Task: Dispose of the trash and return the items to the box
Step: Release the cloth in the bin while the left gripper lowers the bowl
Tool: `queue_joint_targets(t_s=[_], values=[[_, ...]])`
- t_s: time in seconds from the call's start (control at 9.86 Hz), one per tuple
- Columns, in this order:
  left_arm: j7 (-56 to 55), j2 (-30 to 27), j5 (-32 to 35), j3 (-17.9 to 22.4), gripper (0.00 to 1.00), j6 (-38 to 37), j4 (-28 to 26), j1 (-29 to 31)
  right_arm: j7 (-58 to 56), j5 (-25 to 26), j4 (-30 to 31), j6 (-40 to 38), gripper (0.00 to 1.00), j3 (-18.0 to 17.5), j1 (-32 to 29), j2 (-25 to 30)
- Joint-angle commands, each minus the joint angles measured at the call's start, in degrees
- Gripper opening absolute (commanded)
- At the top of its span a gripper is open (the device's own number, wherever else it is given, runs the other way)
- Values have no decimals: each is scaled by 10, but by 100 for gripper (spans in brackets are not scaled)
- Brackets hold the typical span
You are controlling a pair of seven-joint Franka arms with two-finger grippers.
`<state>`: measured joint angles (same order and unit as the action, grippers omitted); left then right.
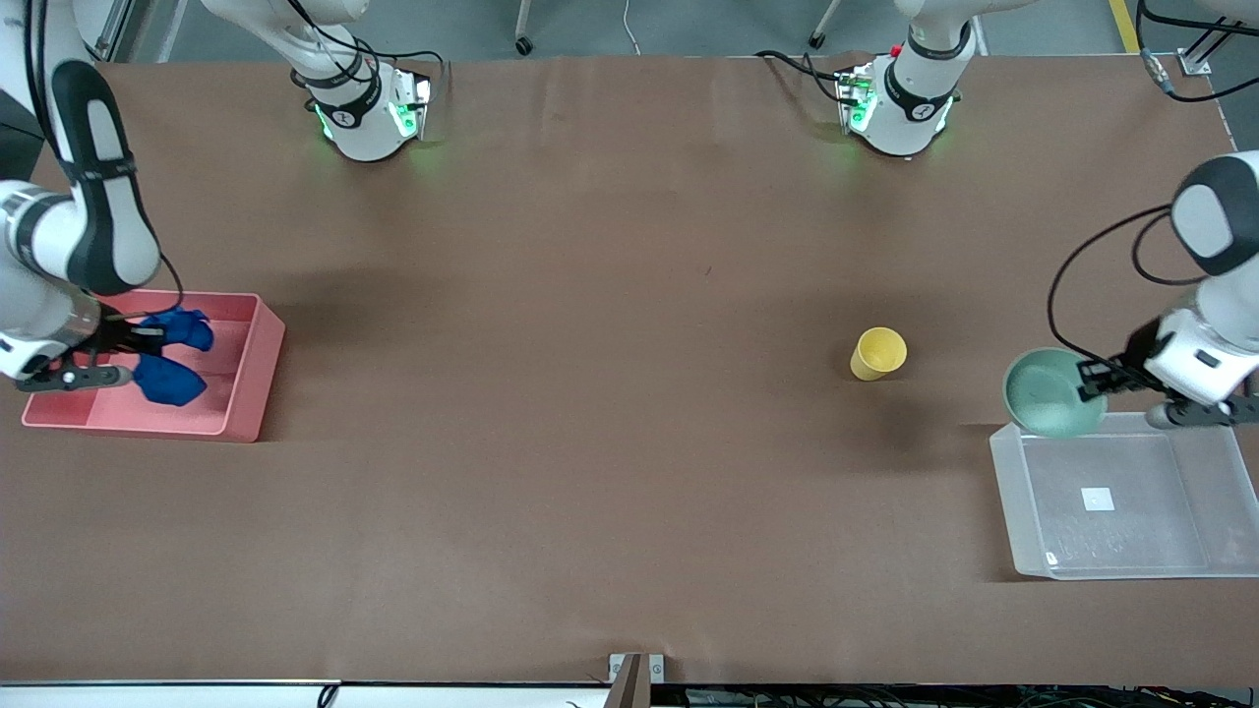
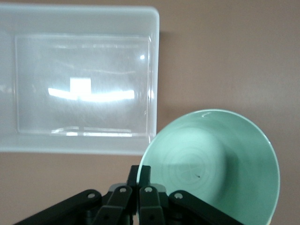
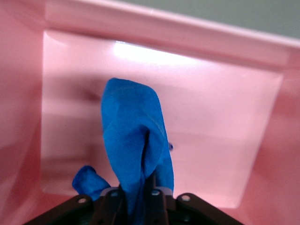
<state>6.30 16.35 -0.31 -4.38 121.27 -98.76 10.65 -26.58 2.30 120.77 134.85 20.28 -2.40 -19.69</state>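
Observation:
My right gripper (image 1: 148,340) is shut on the royal-blue cloth wad (image 1: 169,380) and holds it over the inside of the pink bin (image 1: 252,374). In the right wrist view the cloth (image 3: 133,136) hangs from the gripper (image 3: 140,193) above the bin's floor (image 3: 225,140). My left gripper (image 1: 1090,379) is shut on the rim of the mint-green bowl (image 1: 1047,393) and holds it tilted over the clear box's (image 1: 1013,511) corner nearest the yellow cup. The left wrist view shows the bowl (image 2: 220,159), the gripper (image 2: 140,175) and the box (image 2: 153,70). The yellow cup (image 1: 877,353) stands on the table.
The clear box holds nothing and has a white square label (image 1: 1098,499) on its base. The pink bin is at the right arm's end of the table, the clear box at the left arm's end. Bare brown table lies between them.

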Motion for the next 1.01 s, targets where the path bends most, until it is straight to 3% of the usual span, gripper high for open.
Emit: queue_joint_targets(t_s=[0.0, 0.2, 0.41, 0.71, 0.91], values=[[72, 140, 15, 4, 0, -17, 149, 34, -10, -15, 3, 23, 100, 0, -1, -8], [102, 212, 14, 5, 0, -46, 234, 49, -3, -35, -2, 19, 100, -4, 3, 12], [112, 282, 14, 15, 1, -21, 297, 54, 27, -43, -18, -49, 100, -36, -5, 106], [107, 328, 13, 31, 1, 52, 297, 53, 211, -42, -86, -212, 100, -125, -16, 198], [103, 356, 12, 31, 5, 88, 292, 53, 299, -41, -193, -343, 100, -169, -17, 205]])
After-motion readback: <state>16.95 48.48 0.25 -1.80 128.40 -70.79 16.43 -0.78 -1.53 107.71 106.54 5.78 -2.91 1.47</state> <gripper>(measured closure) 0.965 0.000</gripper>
